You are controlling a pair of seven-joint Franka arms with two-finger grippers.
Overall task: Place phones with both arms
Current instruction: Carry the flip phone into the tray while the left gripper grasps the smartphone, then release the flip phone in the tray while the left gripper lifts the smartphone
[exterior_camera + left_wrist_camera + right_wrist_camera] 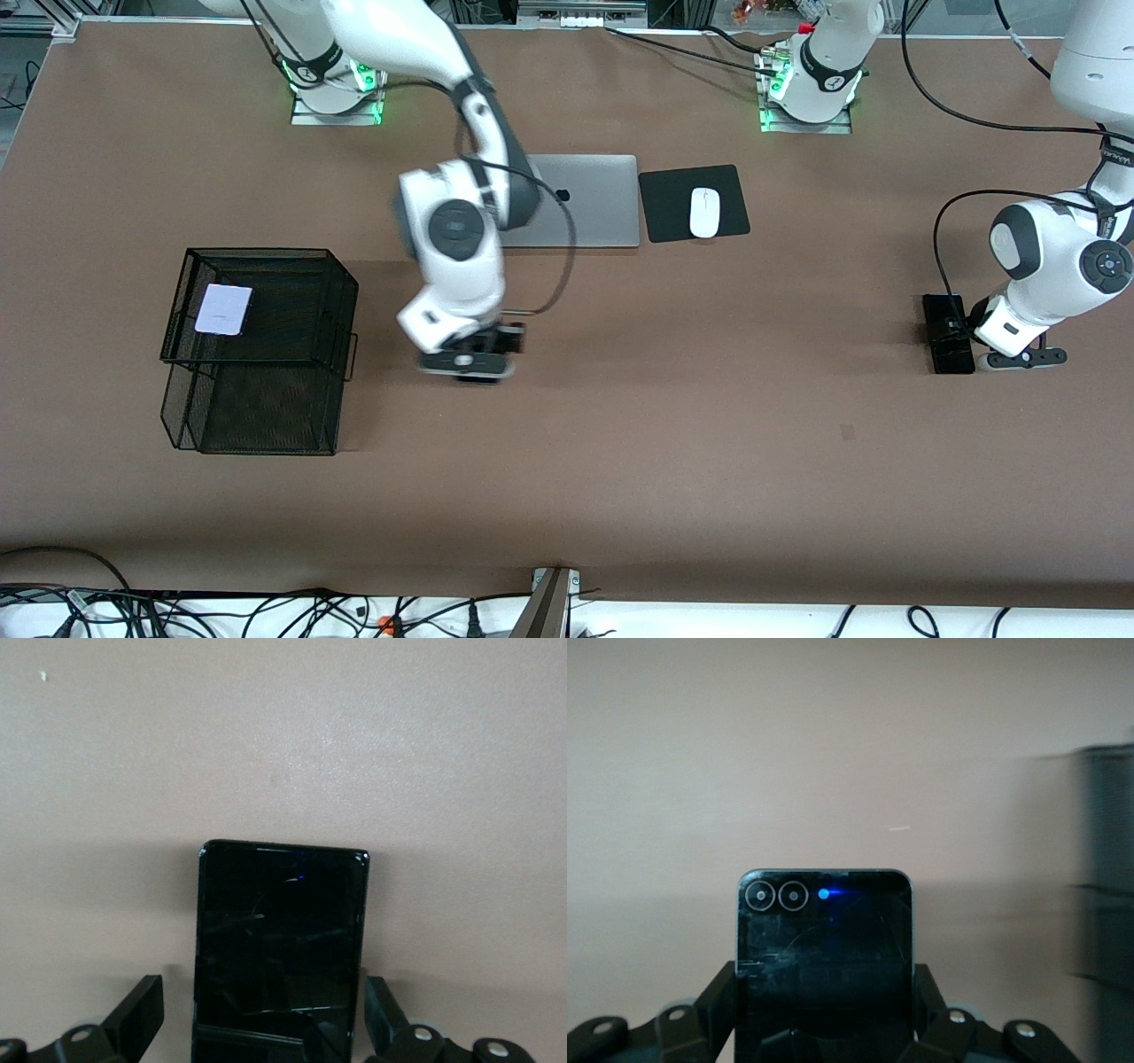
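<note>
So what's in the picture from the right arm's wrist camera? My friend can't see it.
A small black phone with two round camera rings and a glowing blue dot fills the middle, held between the fingers of the right hand over the bare brown table. A blurry dark mesh basket shows at one edge.

I see my right tool [824, 1010] clamped on a black phone [824, 948], fingers [718, 997] against both its edges. Two camera rings and a blue light show on its end. A dark mesh basket [1103, 895] blurs beside the brown surface [833, 753].
</note>
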